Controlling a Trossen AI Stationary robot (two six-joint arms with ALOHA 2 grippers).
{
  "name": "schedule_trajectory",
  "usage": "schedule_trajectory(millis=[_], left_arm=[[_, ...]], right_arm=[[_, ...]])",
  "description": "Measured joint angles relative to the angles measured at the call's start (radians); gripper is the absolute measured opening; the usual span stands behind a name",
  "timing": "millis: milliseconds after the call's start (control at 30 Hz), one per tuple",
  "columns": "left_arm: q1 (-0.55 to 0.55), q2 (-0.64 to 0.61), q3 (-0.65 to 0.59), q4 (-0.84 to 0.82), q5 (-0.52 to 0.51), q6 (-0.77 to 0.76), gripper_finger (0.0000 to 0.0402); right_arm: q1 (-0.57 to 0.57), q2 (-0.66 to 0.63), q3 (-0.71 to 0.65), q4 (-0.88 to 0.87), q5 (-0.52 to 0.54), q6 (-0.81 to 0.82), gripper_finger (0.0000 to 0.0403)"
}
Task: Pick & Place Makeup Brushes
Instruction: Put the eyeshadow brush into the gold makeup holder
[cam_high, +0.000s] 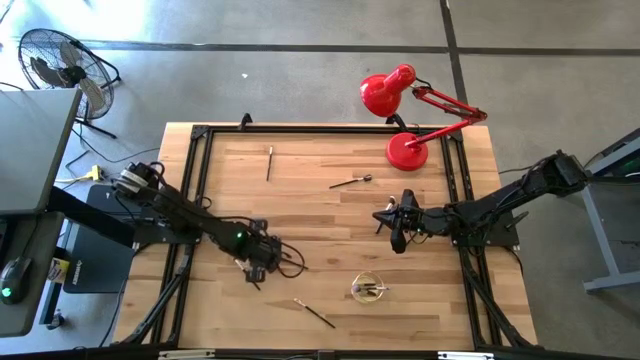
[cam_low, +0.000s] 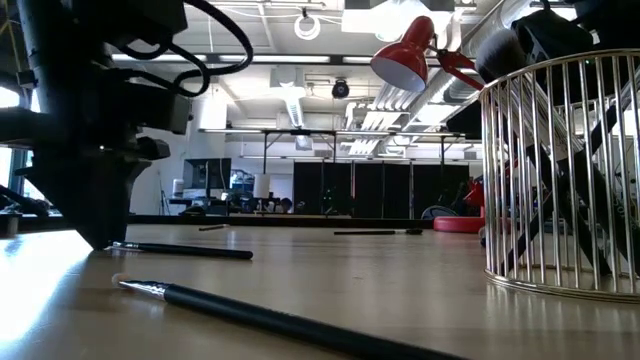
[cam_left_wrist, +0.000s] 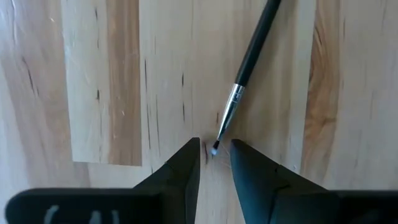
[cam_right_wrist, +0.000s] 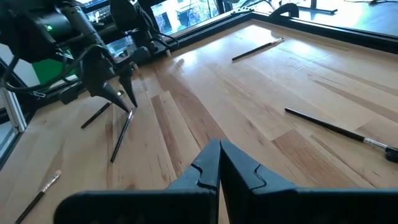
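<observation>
**Lining up on the brush tip**

My left pincer (cam_left_wrist: 214, 163) stands parted over the tabletop (cam_left_wrist: 93, 74), the makeup brush (cam_left_wrist: 245, 65) tip just between its fingers. I'd shift toward the handle before closing. My right pincer (cam_right_wrist: 219, 163) waits shut. The holder's (cam_high: 367, 289) contents are hard to make out.

The black brush (cam_left_wrist: 252, 46) runs off the left wrist picture's edge, its handle end unseen. Inside the wire cup (cam_high: 367, 289), the brushes are too small to count.
</observation>
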Motion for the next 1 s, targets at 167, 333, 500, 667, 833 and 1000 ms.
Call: schedule_trajectory(millis=[167, 333, 500, 667, 833, 1000], left_arm=[[0.054, 0.000, 0.000, 0.000, 0.091, -0.035, 0.0073], [0.108, 0.000, -0.006, 0.021, 0.129, -0.080, 0.0010], [0.175, -0.001, -0.037, 0.106, 0.157, -0.132, 0.0003], [0.243, 0.000, -0.066, 0.252, 0.157, -0.138, 0.0001], [0.292, 0.006, -0.071, 0.362, 0.102, -0.136, 0.0000], [0.321, 0.044, -0.068, 0.412, 0.101, -0.136, 0.0000]], right_arm=[[0.000, 0.000, 0.000, 0.022, 0.000, 0.000, 0.0003], [0.000, 0.000, 0.000, 0.082, 0.001, -0.024, 0.0003], [-0.001, 0.000, 0.000, 0.193, 0.023, -0.057, 0.0002], [-0.038, 0.000, 0.088, 0.069, -0.001, -0.120, 0.0001], [-0.106, 0.064, 0.317, -0.324, -0.067, -0.139, 0.0001], [-0.154, 0.221, 0.536, -0.553, -0.224, -0.230, 0.0001]])
